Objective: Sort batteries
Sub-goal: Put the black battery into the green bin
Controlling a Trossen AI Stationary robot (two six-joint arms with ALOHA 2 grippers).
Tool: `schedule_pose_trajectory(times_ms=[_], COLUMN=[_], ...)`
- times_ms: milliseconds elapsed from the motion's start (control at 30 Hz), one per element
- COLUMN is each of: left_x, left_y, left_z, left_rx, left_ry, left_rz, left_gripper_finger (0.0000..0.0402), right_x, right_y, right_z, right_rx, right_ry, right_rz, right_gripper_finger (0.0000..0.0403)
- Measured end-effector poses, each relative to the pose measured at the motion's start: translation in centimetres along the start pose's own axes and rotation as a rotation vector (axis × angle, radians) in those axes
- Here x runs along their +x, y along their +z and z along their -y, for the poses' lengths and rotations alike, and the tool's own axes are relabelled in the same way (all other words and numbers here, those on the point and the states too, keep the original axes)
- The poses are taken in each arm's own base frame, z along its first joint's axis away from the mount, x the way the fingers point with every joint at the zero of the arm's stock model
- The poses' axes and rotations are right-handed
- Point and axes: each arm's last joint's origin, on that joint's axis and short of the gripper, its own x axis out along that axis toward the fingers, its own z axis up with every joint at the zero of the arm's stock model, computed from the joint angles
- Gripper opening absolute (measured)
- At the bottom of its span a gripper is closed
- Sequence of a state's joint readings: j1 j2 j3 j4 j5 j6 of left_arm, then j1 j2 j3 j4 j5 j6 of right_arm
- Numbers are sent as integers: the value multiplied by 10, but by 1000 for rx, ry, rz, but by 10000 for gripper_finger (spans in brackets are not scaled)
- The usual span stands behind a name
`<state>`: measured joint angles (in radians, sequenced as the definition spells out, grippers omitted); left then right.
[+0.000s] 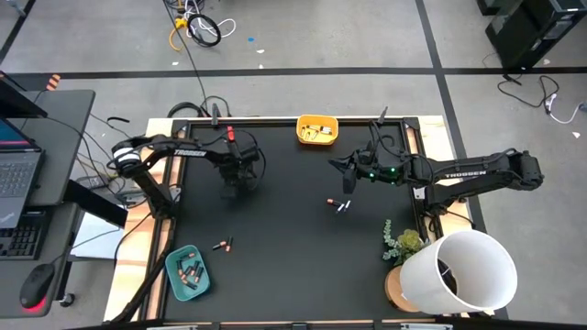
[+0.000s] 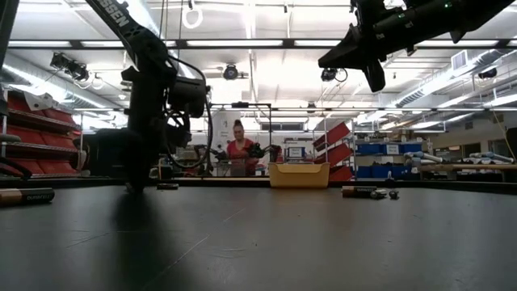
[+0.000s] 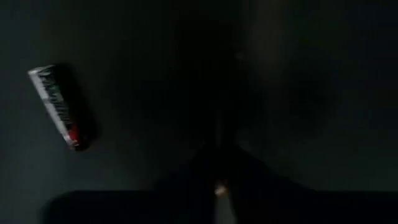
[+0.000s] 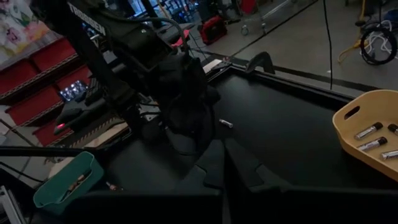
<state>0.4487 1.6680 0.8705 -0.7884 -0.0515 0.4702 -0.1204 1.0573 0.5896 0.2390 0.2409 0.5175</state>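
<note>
"TROSSEN" is read on the right arm (image 1: 477,172). The left gripper (image 1: 237,188) is pressed to the mat (image 1: 293,266), fingers nearly together, any hold undeterminable; the right gripper (image 1: 347,174) is closed, empty. A battery (image 3: 61,107) is seen at nine o'clock.

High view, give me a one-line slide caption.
Left gripper down on black table; yellow tray, teal tray, loose batteries between.

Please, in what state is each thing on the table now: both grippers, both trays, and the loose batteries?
left gripper: shut, low at the mat, holding nothing
right gripper: shut, raised, empty
yellow tray: holds batteries
teal tray: holds batteries
loose batteries: lying flat on the mat
</note>
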Motion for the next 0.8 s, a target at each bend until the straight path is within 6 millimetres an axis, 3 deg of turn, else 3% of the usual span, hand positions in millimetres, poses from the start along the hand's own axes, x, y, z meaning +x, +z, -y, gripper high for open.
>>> schedule_pose_trajectory(times_ms=[67, 267, 367, 433, 567, 667, 800], left_x=[0, -5, -13, -23, -36, -54, -63], left_y=[1, 9, 18, 32, 38, 44, 35], left_z=[1, 2, -1, -6, -8, -12, -13], left_rx=[5, -5, -29, -59, -112, -238, -580], left_ry=[3, 32, 40, 48, 6, -42, -137], left_rz=[0, 13, 48, 163, 191, 229, 104], left_gripper_finger=[13, 6, 4, 4, 4, 4, 27], right_x=[0, 0, 0, 0, 0, 0, 0], right_y=[0, 0, 0, 0, 1, 1, 0], right_z=[0, 0, 0, 0, 0, 0, -1], right_rx=[0, 0, -2, -2, -2, 5, 7], right_ry=[0, 0, 1, 0, 3, 3, 6], right_rz=[0, 1, 2, 3, 7, 7, 6], right_gripper_finger=[1, 1, 0, 1, 0, 1, 1])
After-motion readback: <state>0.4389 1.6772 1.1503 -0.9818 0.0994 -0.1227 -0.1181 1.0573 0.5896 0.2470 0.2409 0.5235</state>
